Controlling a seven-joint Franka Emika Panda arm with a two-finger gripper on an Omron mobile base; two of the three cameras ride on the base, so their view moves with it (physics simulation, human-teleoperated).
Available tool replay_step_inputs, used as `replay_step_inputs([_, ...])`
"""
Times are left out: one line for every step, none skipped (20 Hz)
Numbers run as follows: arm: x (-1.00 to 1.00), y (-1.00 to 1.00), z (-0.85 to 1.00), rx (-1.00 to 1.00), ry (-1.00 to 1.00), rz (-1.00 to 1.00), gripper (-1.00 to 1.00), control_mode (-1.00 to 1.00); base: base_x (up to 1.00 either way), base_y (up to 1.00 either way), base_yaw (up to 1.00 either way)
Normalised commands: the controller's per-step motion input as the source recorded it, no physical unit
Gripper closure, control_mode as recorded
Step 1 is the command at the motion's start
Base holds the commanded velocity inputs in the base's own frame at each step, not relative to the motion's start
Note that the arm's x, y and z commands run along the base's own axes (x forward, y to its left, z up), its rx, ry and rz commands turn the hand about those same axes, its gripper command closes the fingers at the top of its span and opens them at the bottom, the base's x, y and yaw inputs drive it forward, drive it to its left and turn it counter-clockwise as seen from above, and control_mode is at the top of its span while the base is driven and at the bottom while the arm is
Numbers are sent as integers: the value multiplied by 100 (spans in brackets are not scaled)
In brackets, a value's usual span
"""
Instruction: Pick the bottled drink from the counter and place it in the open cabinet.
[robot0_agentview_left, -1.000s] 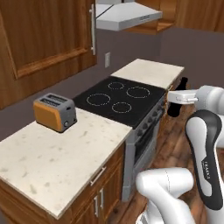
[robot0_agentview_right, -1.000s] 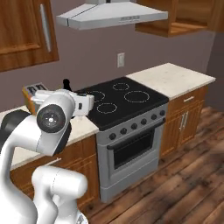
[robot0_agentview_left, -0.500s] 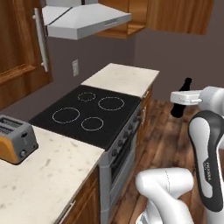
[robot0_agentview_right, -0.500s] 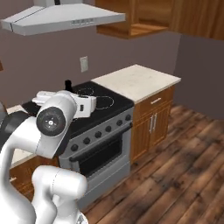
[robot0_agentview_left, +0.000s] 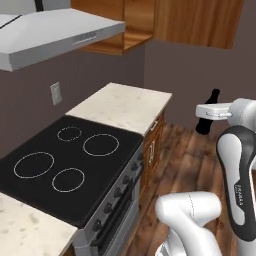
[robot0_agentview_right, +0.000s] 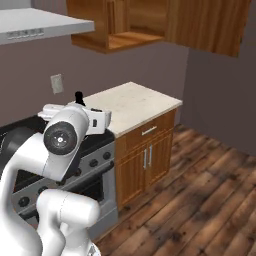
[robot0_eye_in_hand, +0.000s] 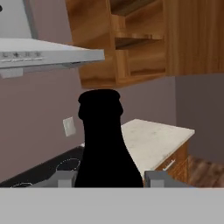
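Note:
The bottled drink (robot0_eye_in_hand: 105, 144) is a small black bottle with a narrow neck, standing upright between my fingertips in the hand view. My gripper (robot0_eye_in_hand: 109, 178) is shut on its lower body. From the left base, the bottled drink (robot0_agentview_left: 203, 125) hangs in my gripper (robot0_agentview_left: 212, 112) out over the wooden floor, right of the stove. From the right base its cap (robot0_agentview_right: 78, 97) pokes up behind my arm. The open cabinet (robot0_eye_in_hand: 135, 43) is an open-doored brown wooden box with an inner shelf, high on the wall ahead (robot0_agentview_left: 125, 27) (robot0_agentview_right: 122, 25). The counter is in view beside the stove.
A black stove (robot0_agentview_left: 70, 165) adjoins a small speckled top (robot0_agentview_left: 122, 105) over wooden drawers (robot0_agentview_right: 145, 155). A grey range hood (robot0_agentview_left: 55, 32) hangs left of the open cabinet. The cabinet's open wooden door stands out to its right. Wooden floor (robot0_agentview_right: 200, 200) lies open on the right.
The whole scene has slid as the base moved: the toaster and most of the near countertop have left view, and the open cabinet has come further in. The bottle stays gripped throughout.

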Motion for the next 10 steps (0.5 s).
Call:
replay_step_inputs([0, 0, 0, 0, 0, 0, 100, 100, 69, -84, 0])
replay_step_inputs([0, 0, 0, 0, 0, 0, 100, 100, 70, -81, 0])
replay_step_inputs([0, 0, 0, 0, 0, 0, 100, 100, 72, -79, 0])
replay_step_inputs([0, 0, 0, 0, 0, 0, 100, 100, 75, -71, 1])
replay_step_inputs([0, 0, 0, 0, 0, 0, 100, 100, 86, -61, 4])
replay_step_inputs([0, 0, 0, 0, 0, 0, 100, 100, 78, -59, 5])
replay_step_inputs([0, 0, 0, 0, 0, 0, 100, 100, 71, -59, 6])
replay_step_inputs([0, 0, 0, 0, 0, 0, 100, 100, 69, -59, 5])
replay_step_inputs([0, 0, 0, 0, 0, 0, 100, 100, 68, -51, 4])
replay_step_inputs([0, 0, 0, 0, 0, 0, 100, 100, 65, -40, 3])
